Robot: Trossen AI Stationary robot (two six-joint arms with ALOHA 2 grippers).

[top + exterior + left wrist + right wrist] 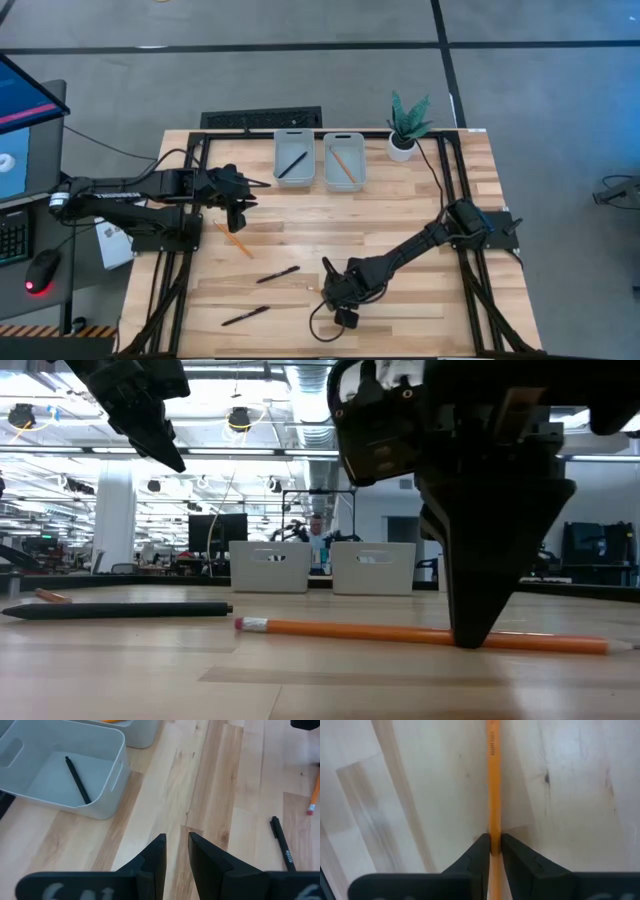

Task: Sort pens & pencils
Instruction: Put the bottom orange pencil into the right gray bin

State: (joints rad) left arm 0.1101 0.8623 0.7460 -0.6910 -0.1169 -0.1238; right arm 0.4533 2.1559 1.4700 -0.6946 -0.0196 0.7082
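Pinching an orange pencil [493,780] between its two dark fingers, the right tool [493,851] presses down at the front of the wooden table [420,210], well away from the two grey trays at the back edge. In the low view this pencil [400,632] lies flat on the wood, with the tool tip clamped on it toward its far end from the eraser.

The left tool [176,851] hovers near the left tray [294,160], its fingers close together with a narrow gap, gripping nothing.

The left tray holds one black pen [291,165], and the right tray [343,160] holds one orange pencil [341,163].

A second loose pencil [236,240] lies on the table just in front of the left tool. Two more pens lie toward the front: one [277,274] between that pencil and the right tool, the other [245,316] nearer the front edge.

A small potted plant [404,128] stands beside the right tray.
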